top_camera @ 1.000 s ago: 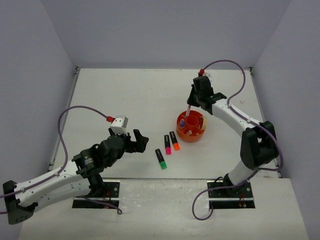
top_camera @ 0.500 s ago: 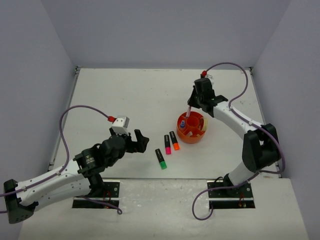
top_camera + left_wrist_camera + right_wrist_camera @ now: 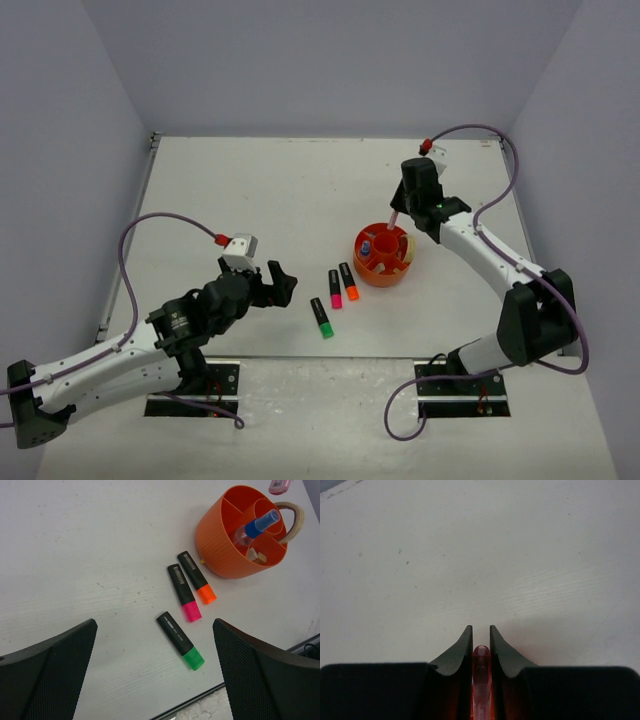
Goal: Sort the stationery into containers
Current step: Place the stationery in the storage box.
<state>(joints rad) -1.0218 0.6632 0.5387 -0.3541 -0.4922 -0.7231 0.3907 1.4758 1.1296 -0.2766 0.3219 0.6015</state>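
Orange organiser (image 3: 383, 262), one: round, divided, right of the surface's (image 3: 260, 190) middle. Inside it I count one blue marker (image 3: 256, 526), tilted, and one cream tape roll (image 3: 296, 516) at the rim.

Black markers, three, loose on the organiser's left-edge side:
- orange-capped marker (image 3: 348, 281), just beside the organiser
- pink-capped marker (image 3: 335, 288), next to it
- green-capped marker (image 3: 321, 317), closest to the near edge

Thin pen (image 3: 481, 680), one, clamped in my right claw (image 3: 481, 635), hanging over the organiser's far rim.

Left claw (image 3: 155, 680): fingers wide apart, nothing held, facing the markers from the left.

Surface: white, matte, lightly speckled. Room: plain lilac-grey walls on three sides.
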